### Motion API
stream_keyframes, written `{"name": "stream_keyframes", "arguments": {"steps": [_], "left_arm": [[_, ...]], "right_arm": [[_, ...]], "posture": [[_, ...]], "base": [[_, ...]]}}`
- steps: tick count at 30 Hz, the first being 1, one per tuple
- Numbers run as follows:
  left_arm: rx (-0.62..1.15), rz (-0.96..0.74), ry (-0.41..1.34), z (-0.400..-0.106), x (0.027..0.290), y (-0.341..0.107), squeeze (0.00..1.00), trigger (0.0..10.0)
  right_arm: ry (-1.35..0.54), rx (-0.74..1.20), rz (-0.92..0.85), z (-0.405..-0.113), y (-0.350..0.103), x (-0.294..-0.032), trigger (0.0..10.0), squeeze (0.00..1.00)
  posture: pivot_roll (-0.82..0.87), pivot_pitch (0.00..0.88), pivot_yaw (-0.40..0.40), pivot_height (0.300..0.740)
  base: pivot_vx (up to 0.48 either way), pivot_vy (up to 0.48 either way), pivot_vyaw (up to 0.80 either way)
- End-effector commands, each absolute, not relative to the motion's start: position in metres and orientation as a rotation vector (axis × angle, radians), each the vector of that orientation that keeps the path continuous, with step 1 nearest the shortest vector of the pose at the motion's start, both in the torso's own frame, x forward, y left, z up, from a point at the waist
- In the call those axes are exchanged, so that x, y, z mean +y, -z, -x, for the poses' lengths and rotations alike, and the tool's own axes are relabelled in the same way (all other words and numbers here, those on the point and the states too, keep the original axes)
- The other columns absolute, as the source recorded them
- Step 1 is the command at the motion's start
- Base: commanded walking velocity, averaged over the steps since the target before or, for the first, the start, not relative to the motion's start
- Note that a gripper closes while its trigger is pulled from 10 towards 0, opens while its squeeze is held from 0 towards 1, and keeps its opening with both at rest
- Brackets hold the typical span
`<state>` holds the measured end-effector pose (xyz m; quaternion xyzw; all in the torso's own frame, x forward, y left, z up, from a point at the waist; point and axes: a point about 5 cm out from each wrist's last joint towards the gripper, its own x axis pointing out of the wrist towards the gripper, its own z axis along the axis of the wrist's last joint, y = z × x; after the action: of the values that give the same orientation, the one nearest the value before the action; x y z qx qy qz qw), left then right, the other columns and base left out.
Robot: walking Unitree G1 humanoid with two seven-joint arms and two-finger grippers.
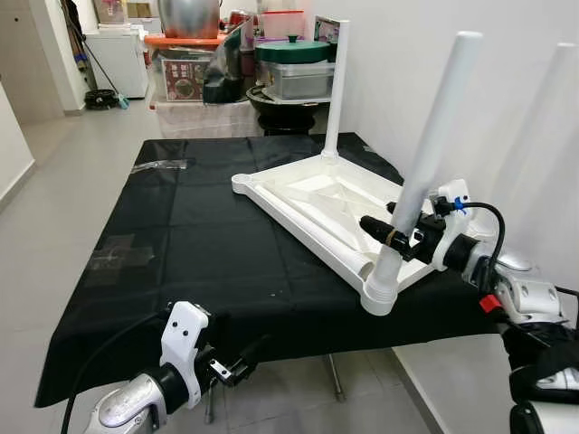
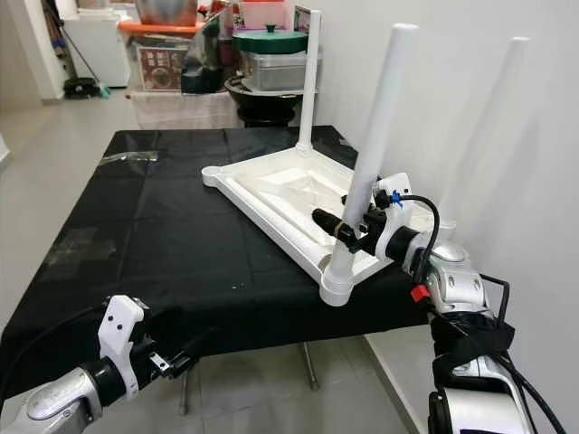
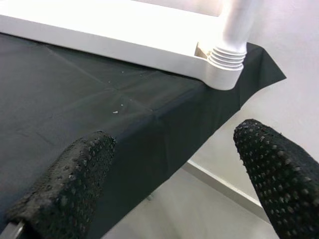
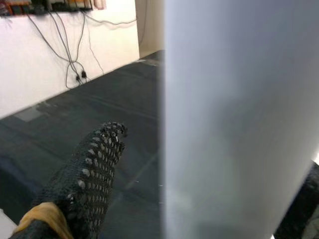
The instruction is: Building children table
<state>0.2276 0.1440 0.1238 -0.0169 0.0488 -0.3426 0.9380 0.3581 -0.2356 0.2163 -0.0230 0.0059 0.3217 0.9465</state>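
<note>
Across most of the head views spreads the bench [image 1: 208, 235], draped in a black cloth [image 1: 109, 298] that hangs over its near edge. On its right half, close to the white wall [image 1: 398, 63], lies the white children's tabletop [image 1: 308, 203] upside down, its underside ribs facing up. Its near corner sits just at the cloth's front right edge, and its right side is partly hidden behind the right arm. Two white legs stand in corner sockets: the near leg [image 1: 425, 163] rises tilted from the front corner socket [image 1: 380, 294], and the far leg [image 1: 336, 86] stands upright at the back corner. One back corner socket [image 1: 240, 181] holds no leg. Boxes and pots [image 1: 289, 54] crowd the floor beyond the bench, too cluttered to sort out.

Right pincer [image 1: 396, 237] is open around the near leg low down, just above the socket; one black finger [image 4: 89, 174] lies along the leg's side in the wrist view, the other cut off at the picture's edge. Left pincer [image 1: 237, 366] hovers in front of and above the bench's front edge, touching nothing, its fingers [image 3: 70, 184] spread wide apart with the cloth's hanging edge and the front corner socket seen between them. Bare cloth lies open over the bench's left half.
</note>
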Motion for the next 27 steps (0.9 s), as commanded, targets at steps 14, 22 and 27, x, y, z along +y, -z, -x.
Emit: {"name": "stream_keyframes", "arguments": {"steps": [14,22,27], "left_arm": [[0.102,0.032,0.707,-0.228,0.144,-0.125,0.0,10.0],[0.102,0.036,0.705,-0.228,0.142,-0.124,0.0,10.0],[0.103,0.038,0.712,-0.228,0.14,-0.124,0.0,10.0]], "right_arm": [[-0.572,-0.018,0.024,-0.371,-0.214,-0.239,0.0,0.0],[0.096,0.15,0.083,-0.384,-0.199,-0.25,0.0,0.0],[0.124,0.132,0.058,-0.379,-0.193,-0.223,0.0,0.0]], "posture": [[0.08,0.0,-0.058,0.74],[0.07,0.0,-0.05,0.74],[0.07,0.0,-0.046,0.74]], "base": [[0.0,0.0,0.0],[0.0,0.0,0.0],[0.0,0.0,0.0]]}}
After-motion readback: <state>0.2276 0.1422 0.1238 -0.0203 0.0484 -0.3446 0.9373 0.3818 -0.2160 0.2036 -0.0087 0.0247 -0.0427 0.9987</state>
